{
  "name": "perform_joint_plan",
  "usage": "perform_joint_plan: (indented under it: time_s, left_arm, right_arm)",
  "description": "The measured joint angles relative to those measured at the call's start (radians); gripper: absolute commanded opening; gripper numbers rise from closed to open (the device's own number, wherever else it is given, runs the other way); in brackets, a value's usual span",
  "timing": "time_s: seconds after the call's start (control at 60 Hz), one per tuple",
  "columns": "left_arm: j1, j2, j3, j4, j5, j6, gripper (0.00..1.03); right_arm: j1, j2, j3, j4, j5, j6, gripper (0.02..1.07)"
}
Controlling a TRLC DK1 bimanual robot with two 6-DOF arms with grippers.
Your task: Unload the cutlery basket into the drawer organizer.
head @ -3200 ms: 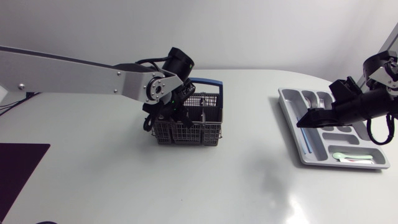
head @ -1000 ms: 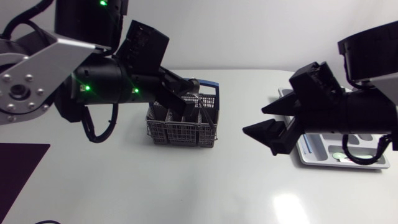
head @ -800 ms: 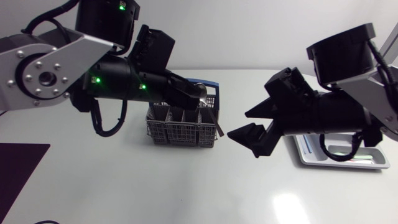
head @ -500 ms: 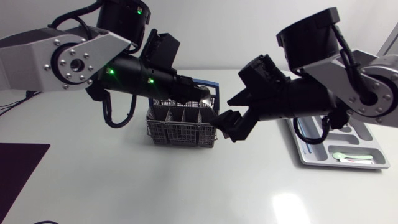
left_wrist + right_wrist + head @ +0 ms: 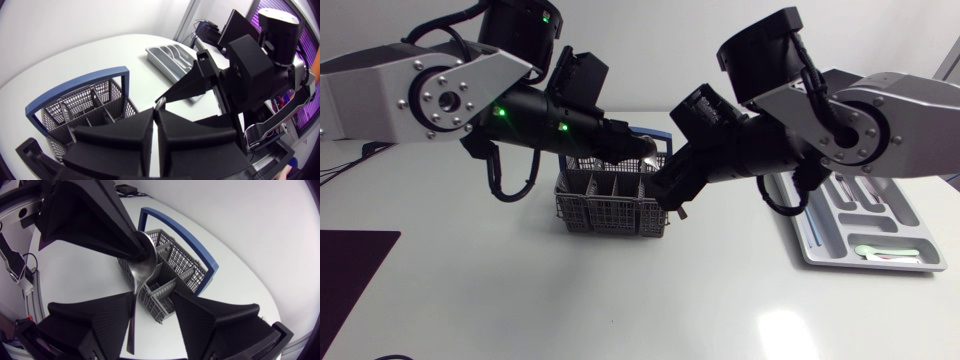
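Note:
A grey wire cutlery basket point(image 5: 613, 203) with a blue handle stands at mid-table. Just above its right end my left gripper point(image 5: 634, 152) is shut on the bowl of a metal spoon point(image 5: 647, 150), whose handle hangs down. In the right wrist view the spoon point(image 5: 140, 270) runs from the left gripper's fingertips down between the fingers of my right gripper point(image 5: 152, 325), which stand apart, the handle close to one finger. In the left wrist view the left gripper point(image 5: 155, 112) shows the spoon's end point(image 5: 160, 103) past its tips. My right gripper point(image 5: 670, 195) is at the basket's right end.
The grey drawer organizer point(image 5: 865, 265) lies at the table's right side, holding a few pieces of cutlery; it also shows beyond the basket point(image 5: 80, 107) as organizer point(image 5: 170, 55). The right arm spans the space between basket and organizer.
The left gripper lifted the spoon out of the basket. The right arm swung left from the organizer to the spoon, and its fingers have narrowed around the handle.

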Motion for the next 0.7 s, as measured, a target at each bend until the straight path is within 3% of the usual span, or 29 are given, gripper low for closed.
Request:
perform_joint_plan:
  time_s: [0.05, 0.25, 0.55, 0.7]
  left_arm:
    - [0.0, 0.0, 0.0, 0.0, 0.0, 0.0, 0.03]
    - [0.001, 0.0, 0.002, 0.003, -0.001, 0.0, 0.04]
    - [0.006, 0.0, 0.002, 0.005, 0.003, 0.0, 0.39]
    - [0.035, 0.0, 0.008, 0.011, 0.009, 0.0, 0.46]
  right_arm:
    - [0.004, 0.0, 0.0, 0.0, 0.0, 0.0, 0.18]
    - [0.01, 0.001, 0.0, -0.001, -0.007, 0.0, 0.08]
    - [0.009, 0.001, -0.001, -0.003, -0.02, -0.012, 0.08]
    - [0.008, 0.0, -0.014, 0.002, -0.038, -0.024, 0.08]
